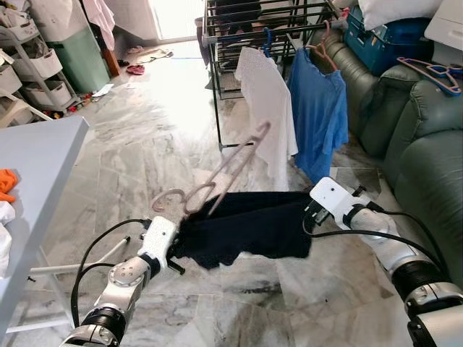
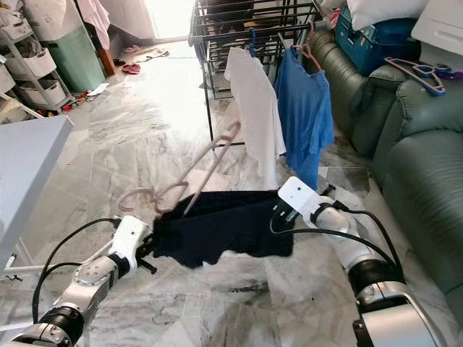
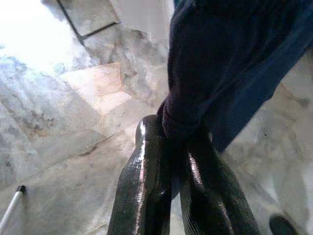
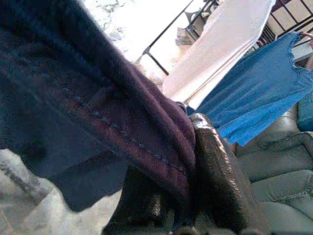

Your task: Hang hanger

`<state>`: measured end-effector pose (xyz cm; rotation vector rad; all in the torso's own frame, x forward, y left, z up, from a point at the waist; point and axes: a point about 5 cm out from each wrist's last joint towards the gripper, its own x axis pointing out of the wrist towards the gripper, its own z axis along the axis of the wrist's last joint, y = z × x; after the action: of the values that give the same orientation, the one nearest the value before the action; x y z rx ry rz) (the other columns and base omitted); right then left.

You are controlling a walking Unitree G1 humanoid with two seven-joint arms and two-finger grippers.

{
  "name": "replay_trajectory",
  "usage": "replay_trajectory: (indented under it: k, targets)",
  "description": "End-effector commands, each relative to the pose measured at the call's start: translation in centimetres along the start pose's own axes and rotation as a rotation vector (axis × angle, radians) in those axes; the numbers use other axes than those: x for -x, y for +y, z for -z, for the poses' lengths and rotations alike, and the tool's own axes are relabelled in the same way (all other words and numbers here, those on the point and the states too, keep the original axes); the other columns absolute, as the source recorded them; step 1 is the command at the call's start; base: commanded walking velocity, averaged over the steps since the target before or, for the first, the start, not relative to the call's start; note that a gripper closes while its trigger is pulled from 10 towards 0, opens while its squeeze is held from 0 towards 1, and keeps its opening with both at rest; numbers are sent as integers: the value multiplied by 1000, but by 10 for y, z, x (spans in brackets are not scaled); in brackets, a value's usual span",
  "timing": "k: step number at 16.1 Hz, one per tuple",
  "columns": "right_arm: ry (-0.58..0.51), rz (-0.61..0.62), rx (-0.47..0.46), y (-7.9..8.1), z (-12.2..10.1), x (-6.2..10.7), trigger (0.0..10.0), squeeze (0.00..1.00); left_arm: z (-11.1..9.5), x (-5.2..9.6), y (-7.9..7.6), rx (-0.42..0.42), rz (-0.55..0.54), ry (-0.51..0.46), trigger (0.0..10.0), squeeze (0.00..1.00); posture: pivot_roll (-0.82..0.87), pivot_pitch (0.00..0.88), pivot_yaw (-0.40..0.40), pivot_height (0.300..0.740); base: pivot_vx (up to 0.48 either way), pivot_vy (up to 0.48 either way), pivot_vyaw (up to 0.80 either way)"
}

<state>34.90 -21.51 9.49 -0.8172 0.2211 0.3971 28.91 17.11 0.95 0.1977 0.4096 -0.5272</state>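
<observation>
Left end effector [image 1: 176,242] is clamped on one edge of the dark garment [image 1: 246,224]; right end effector [image 1: 309,217] pinches the opposite edge. The pink hanger [image 1: 217,173] pokes up from the garment, near the drying rack [image 1: 246,29].

Pink hanger [image 1: 217,177] tilts upward out of dark garment [image 1: 246,224], midair.

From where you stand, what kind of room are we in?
Probably a living room used for laundry: a green sofa, a metal drying rack with a white shirt and a blue shirt hanging, marble floor.
</observation>
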Motion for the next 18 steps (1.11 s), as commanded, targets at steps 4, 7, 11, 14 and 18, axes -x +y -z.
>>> replay_trajectory:
  k: [4, 7, 11, 14, 18]
  targets:
    - [37, 138, -103, -37, 9, 10, 0, 0, 22, 25, 20, -21, 33, 94, 10000, 0, -157, 0, 117, 740, 0, 0, 0]
    - [46, 114, -149, -51, 3, 8, 0, 0, 31, 36, 8, -88, 265, 102, 10000, 0, -168, 0, 121, 740, 0, 0, 0]
    - [-16, 138, -113, -75, -25, 2, 0, 0, 47, 44, -8, -133, 446, 191, 10000, 0, -178, 0, 123, 740, 0, 0, 0]
    - [-74, 126, -63, -80, -47, -3, 0, 0, 52, 46, -13, -148, 526, 241, 10000, 0, -182, 0, 124, 740, 0, 0, 0]
    - [-155, 105, 21, -88, -74, -6, 0, 0, 67, 53, -11, -169, 537, 389, 10000, 0, -186, 0, 128, 740, 0, 0, 0]
